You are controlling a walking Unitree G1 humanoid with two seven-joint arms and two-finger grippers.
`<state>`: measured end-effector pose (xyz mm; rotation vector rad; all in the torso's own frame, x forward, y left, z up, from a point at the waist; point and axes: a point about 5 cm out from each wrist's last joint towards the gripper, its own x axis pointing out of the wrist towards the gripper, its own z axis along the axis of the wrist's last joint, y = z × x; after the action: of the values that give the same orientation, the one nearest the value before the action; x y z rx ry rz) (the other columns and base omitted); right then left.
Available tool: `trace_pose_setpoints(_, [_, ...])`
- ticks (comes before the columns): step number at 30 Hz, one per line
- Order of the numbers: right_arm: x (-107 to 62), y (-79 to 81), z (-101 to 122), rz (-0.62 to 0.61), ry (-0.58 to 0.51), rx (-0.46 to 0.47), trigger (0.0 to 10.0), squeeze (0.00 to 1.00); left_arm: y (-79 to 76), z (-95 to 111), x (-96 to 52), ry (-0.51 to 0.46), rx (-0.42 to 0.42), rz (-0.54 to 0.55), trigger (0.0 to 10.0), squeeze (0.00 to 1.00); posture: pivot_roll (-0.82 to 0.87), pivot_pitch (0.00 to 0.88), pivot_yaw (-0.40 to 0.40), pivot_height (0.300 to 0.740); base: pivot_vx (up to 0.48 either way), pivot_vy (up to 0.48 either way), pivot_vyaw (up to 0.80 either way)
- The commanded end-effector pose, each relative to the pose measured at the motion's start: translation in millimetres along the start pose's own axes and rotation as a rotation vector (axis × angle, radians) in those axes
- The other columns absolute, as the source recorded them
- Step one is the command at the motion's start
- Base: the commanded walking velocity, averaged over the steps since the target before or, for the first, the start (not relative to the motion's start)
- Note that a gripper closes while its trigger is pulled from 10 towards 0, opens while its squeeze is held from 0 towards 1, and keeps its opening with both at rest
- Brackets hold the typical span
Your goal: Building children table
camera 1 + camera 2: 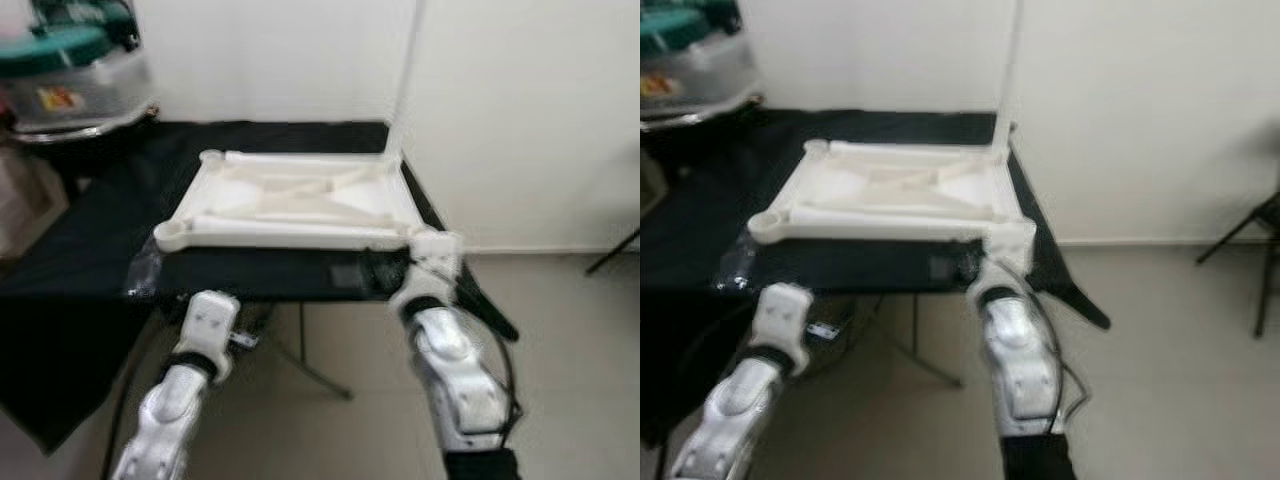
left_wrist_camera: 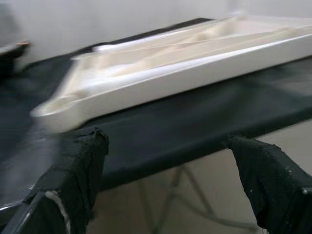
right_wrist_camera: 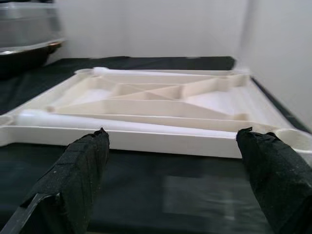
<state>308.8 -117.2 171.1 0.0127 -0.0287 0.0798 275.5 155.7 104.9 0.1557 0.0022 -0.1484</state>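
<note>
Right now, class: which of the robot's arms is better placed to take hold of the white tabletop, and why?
Probably the right gripper: open, it squarely faces the white tabletop at its near right corner. The left gripper, also open, sits lower, at the table's edge.

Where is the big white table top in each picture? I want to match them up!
Left eye view: the white table top lies upside down on the black cloth, middle of the picture.
Right eye view: same spot, a little left of centre.
Left wrist view: slanting across the upper half.
Right wrist view: straight ahead, across the middle.
Shared landmark: its round corner socket, also.
</note>
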Motion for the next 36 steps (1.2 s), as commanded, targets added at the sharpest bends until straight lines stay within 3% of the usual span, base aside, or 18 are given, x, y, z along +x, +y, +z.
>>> trace_pose_setpoints(1, [-0.9,-8.5,-0.7,-0.033,-0.001,-0.005,10.0,0.0,-4.8,-1.0,0.3,0.0,-0.006,-0.018,10.0,0.0,-0.02,0.0,-0.009,0.74,0.0,0.48,0.0])
trace_pose_setpoints(25, [-12.0,-27.3,-19.8,-0.1,0.065,-0.098,10.0,0.0,-6.7,0.0,-0.8,-0.015,0.015,-0.052,10.0,0.0,-0.05,0.0,0.023,0.74,0.0,0.0,0.0])
trace_pose_setpoints(36, [-16.2,-24.1,-22.0,-0.094,0.069,-0.124,10.0,0.0,-9.5,0.2,-0.1,-0.012,0.023,-0.065,10.0,0.0,-0.05,0.0,0.03,0.74,0.0,0.0,0.0])
